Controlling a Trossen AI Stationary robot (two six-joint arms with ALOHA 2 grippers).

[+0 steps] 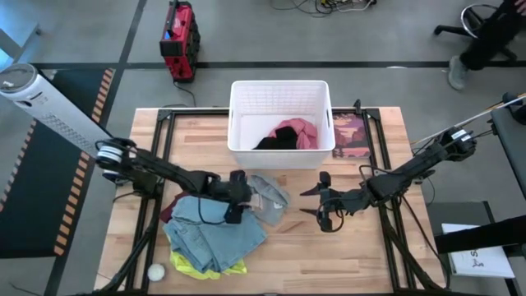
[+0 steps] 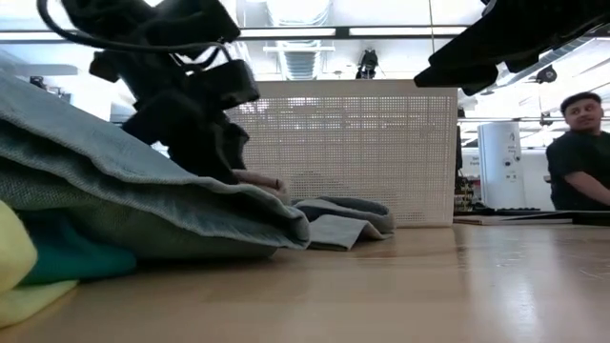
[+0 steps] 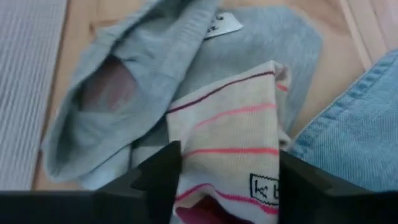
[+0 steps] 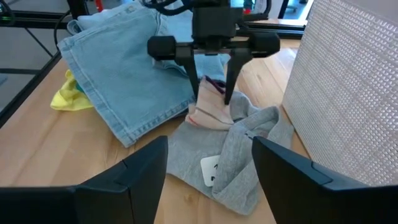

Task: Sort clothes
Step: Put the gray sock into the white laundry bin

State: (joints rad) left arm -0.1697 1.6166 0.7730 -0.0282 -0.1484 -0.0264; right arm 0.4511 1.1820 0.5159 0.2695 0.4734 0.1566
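My left gripper (image 4: 211,93) is closing on a pale striped piece (image 3: 230,143) lying on the grey garment (image 1: 271,197), just near of the basket (image 1: 280,156). My right gripper (image 1: 319,204) hovers spread, empty, to the right. Denim (image 1: 215,234) tops the pile at left, yellow (image 1: 197,269) under it. Black (image 1: 275,141) and pink (image 1: 300,131) sit in the basket.

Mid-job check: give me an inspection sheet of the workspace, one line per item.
Surface: wooden table, bare at the right front.
Job's things: black and pink clothes in white basket; denim piece, neon yellow piece, grey garment, striped piece.
Clutter: picture card, white ball.
Grippers: left gripper closing on striped piece; right gripper open, empty.
Cables: on floor, top.
Surroundings: person, red device.
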